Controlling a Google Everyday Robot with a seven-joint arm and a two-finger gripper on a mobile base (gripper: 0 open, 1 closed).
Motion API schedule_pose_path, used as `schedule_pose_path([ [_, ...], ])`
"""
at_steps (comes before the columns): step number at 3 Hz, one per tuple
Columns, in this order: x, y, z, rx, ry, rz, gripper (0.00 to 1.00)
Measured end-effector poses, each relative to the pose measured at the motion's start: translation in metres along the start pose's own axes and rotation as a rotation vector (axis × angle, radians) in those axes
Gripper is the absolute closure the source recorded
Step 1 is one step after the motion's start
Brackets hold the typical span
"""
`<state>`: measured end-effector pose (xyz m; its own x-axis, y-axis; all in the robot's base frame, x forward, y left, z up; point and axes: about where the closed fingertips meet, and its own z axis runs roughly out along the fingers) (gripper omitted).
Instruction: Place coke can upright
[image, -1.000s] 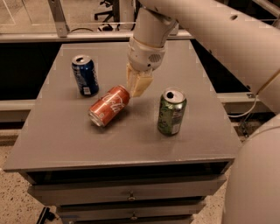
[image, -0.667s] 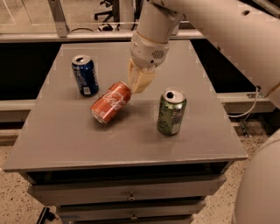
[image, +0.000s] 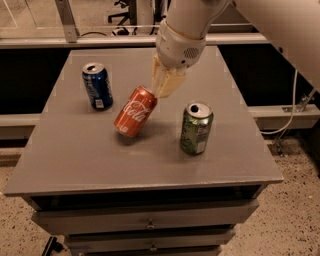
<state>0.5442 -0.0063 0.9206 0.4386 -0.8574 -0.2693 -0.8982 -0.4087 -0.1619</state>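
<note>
- Right now the coke can (image: 135, 111) is held slanted in the middle of the tabletop (image: 75, 160), between the blue can (image: 97, 86) and the green can (image: 196, 128).
- It looks only partly stood up.
- Next, its top end should be lifted until it stands straight, then let go.
- The gripper (image: 160, 91) is seen at the can's top end, with the fingers (image: 170, 82) squeezed on it.
</note>
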Motion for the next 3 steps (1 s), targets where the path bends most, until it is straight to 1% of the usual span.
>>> schedule_pose_path([
  [3, -0.006, 0.010, -0.020, 0.090, 0.042, 0.025, 1.00],
])
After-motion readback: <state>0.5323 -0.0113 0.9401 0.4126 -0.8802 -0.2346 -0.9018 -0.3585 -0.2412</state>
